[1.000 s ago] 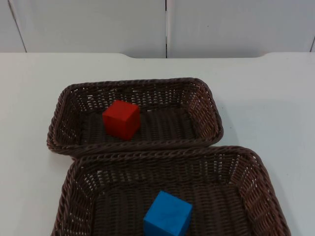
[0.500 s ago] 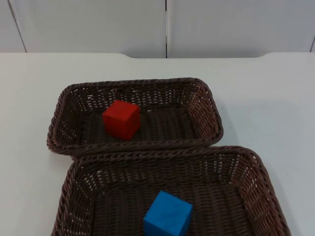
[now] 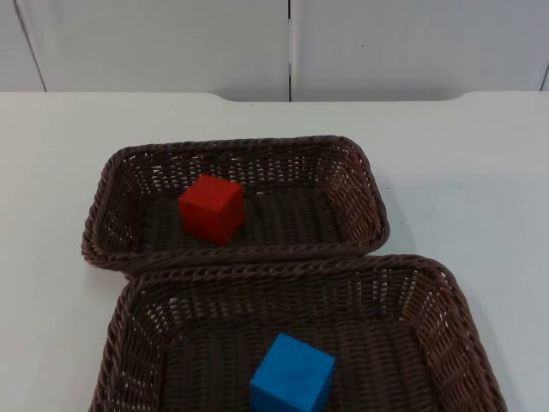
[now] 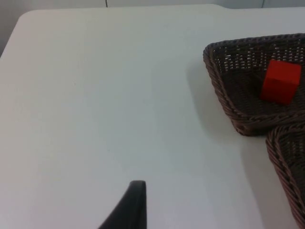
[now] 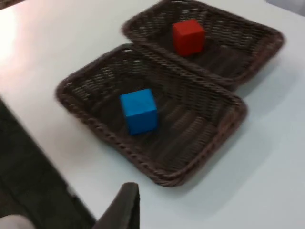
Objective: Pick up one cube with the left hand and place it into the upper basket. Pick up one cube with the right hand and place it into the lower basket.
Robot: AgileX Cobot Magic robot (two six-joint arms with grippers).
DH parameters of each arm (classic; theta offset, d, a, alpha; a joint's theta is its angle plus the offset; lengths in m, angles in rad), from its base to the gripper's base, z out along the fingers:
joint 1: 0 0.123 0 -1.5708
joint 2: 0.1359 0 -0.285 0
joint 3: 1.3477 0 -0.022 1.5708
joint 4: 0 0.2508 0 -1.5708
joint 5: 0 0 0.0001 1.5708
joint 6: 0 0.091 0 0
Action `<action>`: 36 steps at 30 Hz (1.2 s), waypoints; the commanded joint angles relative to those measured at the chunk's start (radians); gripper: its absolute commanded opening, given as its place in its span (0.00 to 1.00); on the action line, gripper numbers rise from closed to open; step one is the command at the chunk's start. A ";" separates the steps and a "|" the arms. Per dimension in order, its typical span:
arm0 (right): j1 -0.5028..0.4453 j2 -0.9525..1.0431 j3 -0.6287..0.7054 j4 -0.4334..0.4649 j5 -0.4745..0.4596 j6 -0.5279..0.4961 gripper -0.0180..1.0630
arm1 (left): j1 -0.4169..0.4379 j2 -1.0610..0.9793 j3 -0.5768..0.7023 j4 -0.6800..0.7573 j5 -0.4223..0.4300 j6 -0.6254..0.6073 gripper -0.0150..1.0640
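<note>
We record the red cube [image 3: 211,209] sitting on the floor of the upper basket [image 3: 369,199], left of that basket's middle and apart from its walls; the left wrist view shows it [image 4: 280,81] upright in the same basket [image 4: 220,82]. The blue cube [image 3: 292,375] sits in the lower basket [image 3: 467,335], near its middle toward the near side, also free of the walls; the right wrist view confirms it [image 5: 138,110] standing on the woven floor of that basket [image 5: 200,157], with the red cube [image 5: 188,36] in the basket beyond [image 5: 257,43]. The two dark brown wicker baskets lie one behind the other, the near rim of the upper one touching the far rim of the lower one. Both stand on the white tabletop [image 3: 463,172], which ends at the grey partition wall [image 3: 154,43]. The left hand [image 4: 131,205] hangs over bare tabletop to the left of the baskets, well apart from them; we cannot tell whether it is apart or together. The right hand [image 5: 125,205] hangs beyond the tabletop's edge, well apart from the lower basket; its state we likewise cannot tell.
</note>
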 commanded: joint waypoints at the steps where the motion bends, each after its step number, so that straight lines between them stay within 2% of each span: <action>1: -0.051 -0.004 0.001 0.004 -0.005 -0.006 0.99 | 0.004 -0.003 0.006 -0.001 -0.011 0.004 0.99; 20: -0.360 -0.004 0.001 0.004 -0.005 -0.008 0.99 | 0.004 -0.003 0.006 -0.001 -0.011 0.004 0.99; 36: -0.560 -0.004 0.001 0.004 -0.005 -0.006 0.99 | 0.004 -0.003 0.006 -0.001 -0.011 0.004 0.99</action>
